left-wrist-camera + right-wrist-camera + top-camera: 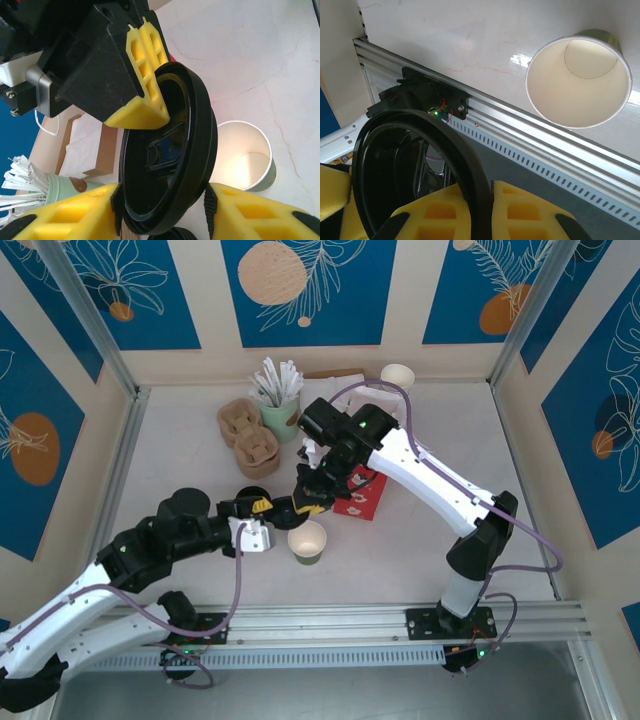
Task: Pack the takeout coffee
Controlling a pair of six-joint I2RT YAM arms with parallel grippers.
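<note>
A round black lid point(290, 512) hangs in the air between both grippers, left of the red-and-white bag point(360, 495). My right gripper point(482, 210) is shut on the lid's rim point(425, 127), pinching it edge-on. My left gripper point(162, 210) is part open around the lid's edge, one pad on either side. The right gripper's yellow finger point(147, 75) shows on the lid's upper rim. The takeout coffee's paper cup point(307, 542) stands lidless and upright just in front of the grippers, olive outside and pale inside point(580, 80), point(245, 155).
Brown cardboard cup carriers point(250, 435) and a green cup of stirrers point(280, 405) stand behind the grippers. A pale cup point(397, 375) sits at the back wall. More black lids point(175, 235) lie below the held one. The aluminium rail point(400, 620) runs along the near edge.
</note>
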